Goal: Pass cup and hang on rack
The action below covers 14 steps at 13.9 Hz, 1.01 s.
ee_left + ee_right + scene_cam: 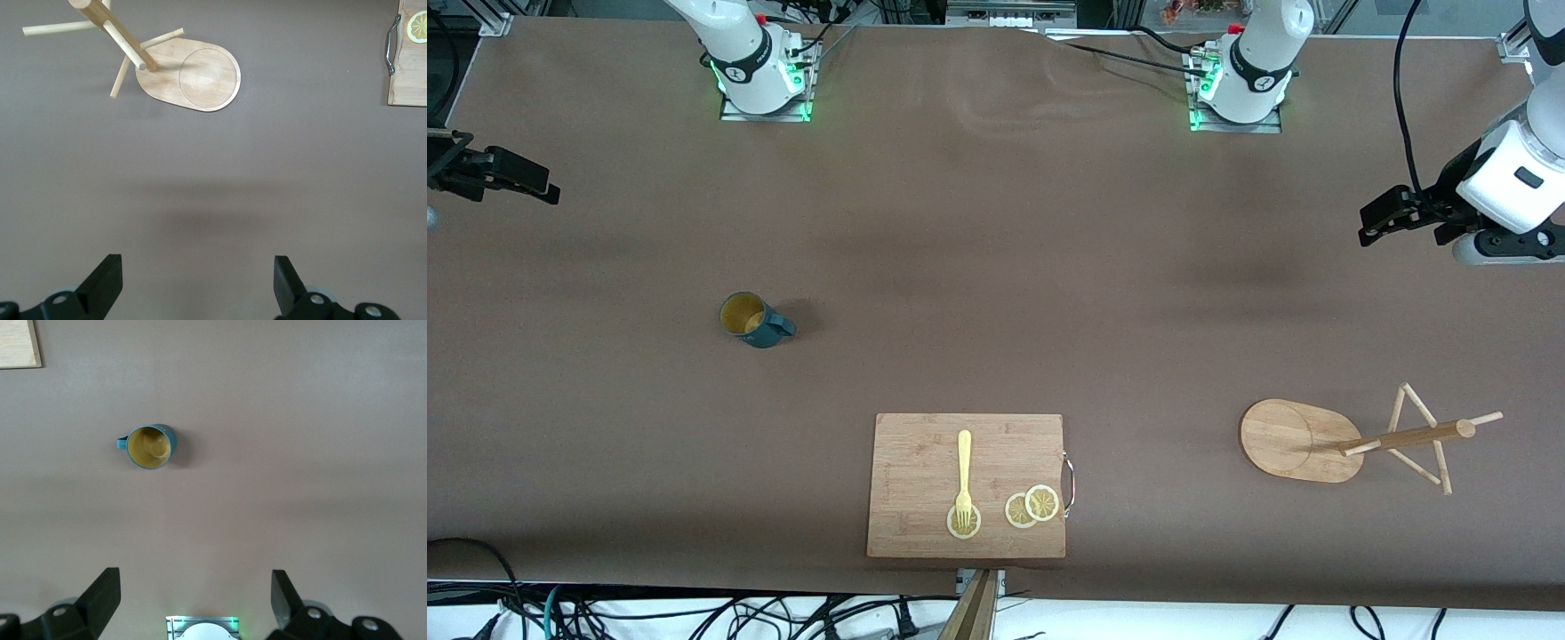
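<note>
Brown cloth covers the table [996,222]; at the right arm's end the right gripper [543,189] hangs above the cloth with its fingers [100,597] spread wide and nothing between them. Next along, the cup [752,319] stands upright on the cloth toward that same end, well apart from everything else; it is a small dark teal mug with a yellowish-tan inside, its mouth open upward and a small handle jutting from its side toward the middle of the table. Near the table's middle and nearer the front camera than the cup lies a bamboo cutting board [925,444] with a metal handle; on it rest a pale yellow fork [964,476] and three lemon slices [1032,507], the fork's tines on one slice. Toward the left arm's end the rack [1303,440] stands on its flat oval base, a light bamboo pole with thin pegs. The left gripper [1376,222] hovers over the cloth at that end, its fingers [103,283] likewise parted and empty.
</note>
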Each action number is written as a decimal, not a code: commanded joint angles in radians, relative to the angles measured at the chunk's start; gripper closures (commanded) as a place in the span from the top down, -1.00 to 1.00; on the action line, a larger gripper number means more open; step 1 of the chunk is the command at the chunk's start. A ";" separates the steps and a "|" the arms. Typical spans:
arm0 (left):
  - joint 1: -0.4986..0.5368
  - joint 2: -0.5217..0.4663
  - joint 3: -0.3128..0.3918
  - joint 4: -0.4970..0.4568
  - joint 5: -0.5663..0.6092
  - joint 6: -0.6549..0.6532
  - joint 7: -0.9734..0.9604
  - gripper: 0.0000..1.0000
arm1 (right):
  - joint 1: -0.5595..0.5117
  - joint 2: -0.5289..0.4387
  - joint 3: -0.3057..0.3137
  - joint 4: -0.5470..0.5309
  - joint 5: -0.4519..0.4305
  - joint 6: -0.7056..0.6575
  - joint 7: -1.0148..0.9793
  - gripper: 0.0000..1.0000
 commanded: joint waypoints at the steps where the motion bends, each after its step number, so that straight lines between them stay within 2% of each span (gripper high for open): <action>1: 0.000 0.013 0.002 0.033 -0.012 -0.023 0.019 1.00 | -0.004 -0.012 0.002 -0.010 0.014 0.014 -0.005 1.00; 14: 0.003 0.013 0.002 0.033 -0.011 -0.023 0.019 1.00 | -0.004 -0.015 0.000 -0.010 0.011 -0.004 -0.005 1.00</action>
